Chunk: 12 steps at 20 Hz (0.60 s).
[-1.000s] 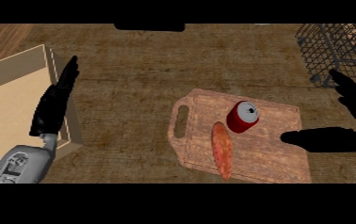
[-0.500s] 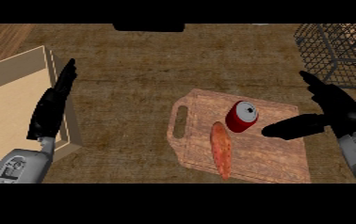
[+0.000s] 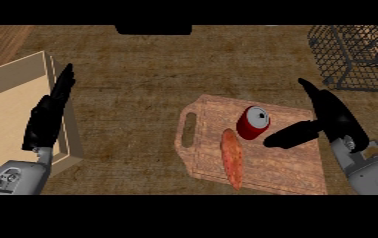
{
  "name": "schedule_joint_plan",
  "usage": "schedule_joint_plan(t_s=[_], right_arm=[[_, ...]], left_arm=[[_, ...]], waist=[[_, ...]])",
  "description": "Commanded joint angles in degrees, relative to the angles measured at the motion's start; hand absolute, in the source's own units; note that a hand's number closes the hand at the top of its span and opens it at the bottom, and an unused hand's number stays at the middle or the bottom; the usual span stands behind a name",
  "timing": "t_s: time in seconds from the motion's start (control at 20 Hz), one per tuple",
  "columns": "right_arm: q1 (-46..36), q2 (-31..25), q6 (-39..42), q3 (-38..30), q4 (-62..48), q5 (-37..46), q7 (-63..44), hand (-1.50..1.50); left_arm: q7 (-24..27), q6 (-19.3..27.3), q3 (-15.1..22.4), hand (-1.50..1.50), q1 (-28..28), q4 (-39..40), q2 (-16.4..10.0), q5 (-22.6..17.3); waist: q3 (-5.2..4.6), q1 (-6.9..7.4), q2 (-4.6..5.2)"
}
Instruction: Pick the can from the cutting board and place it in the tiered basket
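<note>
Can (image 3: 253,123), red with a pale round top, sits on the cutting board (image 3: 289,166), in the board's upper middle, its top turned up toward the head view and its red side showing below and to the left; whether it stands quite upright I cannot tell. Just beside it, toward the lower left, lies a long orange vegetable (image 3: 232,158), set lengthwise down the board, its upper end close to the can's base. The board is brownish wood with a handle slot at its left end and rests on the brown wood-grain counter (image 3: 148,82). The right hand (image 3: 330,116) is at the board's right edge, released and grasping nothing: its fingers point up the view and to the left, while the thumb (image 3: 290,135) stretches out leftward over the board, its tip near the can's lower right side but apart from it. The tiered basket (image 3: 343,57), dark wire mesh, stands at the counter's upper right, well apart from the can. The left hand (image 3: 47,115) rests at the view's left, open, fingers straight and pointing up, lying over the edge of a pale wooden box (image 3: 21,89). A dark shape (image 3: 153,29) shows at the counter's far edge.
</note>
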<state>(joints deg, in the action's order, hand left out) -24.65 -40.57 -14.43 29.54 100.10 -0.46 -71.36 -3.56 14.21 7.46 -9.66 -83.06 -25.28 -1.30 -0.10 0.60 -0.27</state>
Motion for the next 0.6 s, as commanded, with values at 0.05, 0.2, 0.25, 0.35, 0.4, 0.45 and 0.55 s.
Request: schedule_joint_plan(t_s=[0.05, 0.2, 0.25, 0.35, 0.4, 0.45, 0.55], right_arm=[[-5.09, 2.26, 0.42, 3.56, -4.56, 2.66, -13.85, -1.5], [-4.07, 0.49, 0.37, 4.22, -1.4, 3.39, -13.86, -1.5], [-6.09, 2.11, 0.74, 5.1, -4.4, 3.97, -13.86, -1.5], [-8.19, 3.42, 0.85, 5.33, -6.25, 4.18, -13.86, -1.5], [-7.56, 4.3, 0.38, 6.22, -7.06, 5.07, -13.86, -1.5], [-7.41, 4.21, 1.07, 5.96, -7.04, 4.24, -13.86, -1.5], [-7.72, 6.36, -0.05, 6.6, -8.34, 4.58, -13.86, -1.5]], left_arm=[[-0.1, -0.42, -0.75, 0.0, 1.02, 0.34, -0.53, 0.26], [0.8, -0.63, -1.57, 0.0, -0.26, 2.84, -0.14, 0.23], [-0.93, -1.21, -1.18, 0.0, 0.37, 1.66, -0.25, -0.19], [-0.83, -0.14, -0.79, 0.0, 0.74, -0.1, 0.13, 0.84], [-1.18, -1.56, -1.33, 0.0, -0.18, 1.48, 0.04, -0.37], [-0.04, -1.2, -1.11, 0.0, 1.34, -0.6, -0.06, 0.11], [-3.05, -0.93, -0.92, 0.0, -1.48, -0.17, -0.15, 0.83]], waist=[[-0.19, 0.4, 0.1], [-0.2, -1.52, -0.12], [-0.21, -0.64, -0.05], [-0.21, -0.32, -0.11], [-0.19, -0.64, 0.02], [-0.18, -0.49, -0.17], [-0.16, -0.94, -0.11]])
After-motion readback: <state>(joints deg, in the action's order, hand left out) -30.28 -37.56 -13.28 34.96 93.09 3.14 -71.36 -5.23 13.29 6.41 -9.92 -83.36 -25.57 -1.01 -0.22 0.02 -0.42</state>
